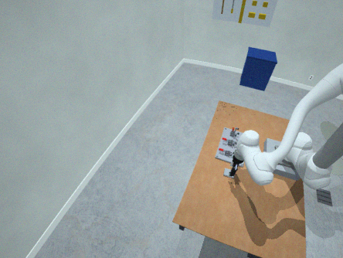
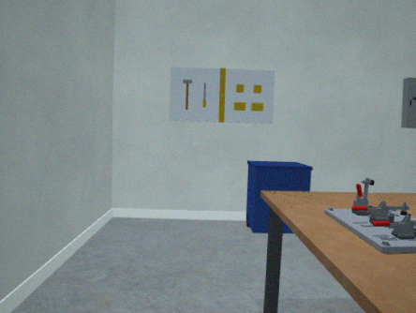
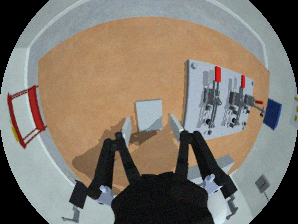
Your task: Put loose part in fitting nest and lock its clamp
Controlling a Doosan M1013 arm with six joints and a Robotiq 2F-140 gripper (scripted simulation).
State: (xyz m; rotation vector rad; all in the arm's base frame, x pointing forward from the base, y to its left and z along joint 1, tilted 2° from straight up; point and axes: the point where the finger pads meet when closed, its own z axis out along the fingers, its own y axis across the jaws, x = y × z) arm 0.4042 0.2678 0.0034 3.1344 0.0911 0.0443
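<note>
The loose part [image 1: 226, 172] [image 3: 149, 114] is a flat light-grey, nearly square plate lying on the table beside the fixture. My gripper [image 1: 232, 174] [image 3: 150, 121] is open, with its fingertips apart on the two sides of the part's near end in the wrist view. Their height above the table is hard to tell. The fixture plate [image 1: 219, 157] [image 2: 347, 225] [image 3: 193, 102] carries three clamps with red handles. The far clamp [image 2: 366, 189] has its bar and handle raised. The middle clamp [image 2: 381, 212] [image 3: 237, 100] and near clamp [image 2: 405, 229] [image 3: 212, 97] have handles lying low. Pad layouts are not readable.
A grey tray-like box [image 1: 270, 142] stands on the table [image 1: 201, 201] [image 2: 323, 248] [image 3: 100, 65] between the fixture and my base, partly hidden by the arm. A blue cabinet [image 1: 258, 69] [image 2: 279, 197] [image 3: 272, 113] stands on the floor behind. A red frame [image 3: 36, 107] shows at the wrist view's left.
</note>
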